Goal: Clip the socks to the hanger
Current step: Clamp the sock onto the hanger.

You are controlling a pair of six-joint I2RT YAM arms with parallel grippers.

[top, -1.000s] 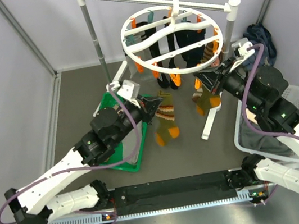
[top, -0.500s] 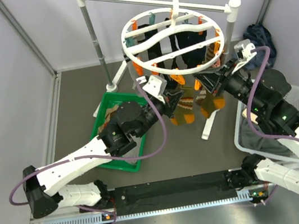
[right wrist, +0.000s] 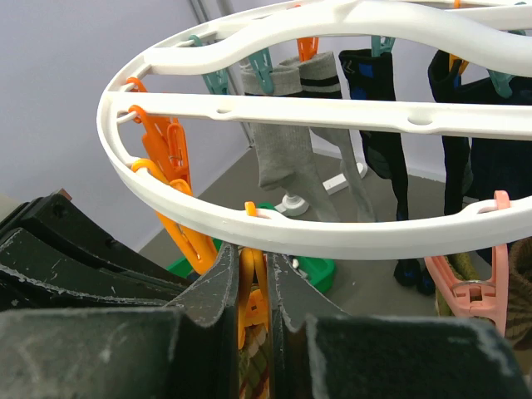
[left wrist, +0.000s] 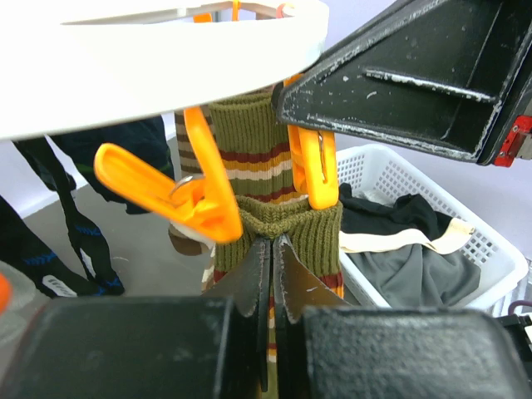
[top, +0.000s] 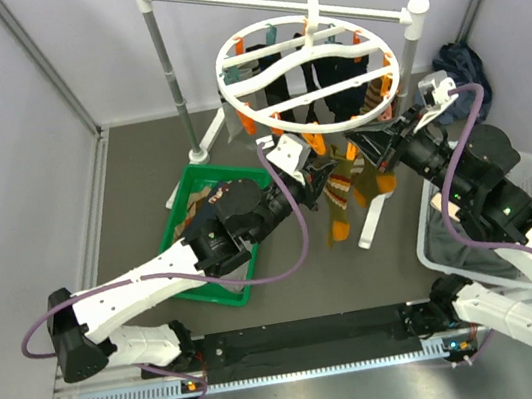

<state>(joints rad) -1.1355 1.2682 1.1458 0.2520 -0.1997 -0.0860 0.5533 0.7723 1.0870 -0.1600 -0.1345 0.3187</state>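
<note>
The hanger (top: 301, 70), a white ring with orange clips, hangs from the rail with several socks clipped at its far side. My left gripper (top: 325, 172) (left wrist: 273, 241) is shut on the olive cuff of a striped sock (top: 339, 210) (left wrist: 316, 237), held just under the ring's near rim. My right gripper (top: 366, 143) (right wrist: 253, 253) is shut on an orange clip (right wrist: 253, 291) (left wrist: 312, 170) on that rim. The clip's lower end meets the cuff's top edge; whether it grips the cuff I cannot tell. A second striped sock (left wrist: 249, 137) hangs right behind.
The grey-and-white rail stand (top: 164, 64) carries the hanger. A green bin (top: 210, 259) sits under my left arm. At the right stands a white lattice basket (top: 424, 235) (left wrist: 432, 208) with dark cloth. A dark blue bundle (top: 463, 67) lies far right. A spare orange clip (left wrist: 179, 187) dangles left of the cuff.
My left arm has carried the striped sock to the right along the ring's near rim, to beside my right gripper. The right arm has hardly moved.
</note>
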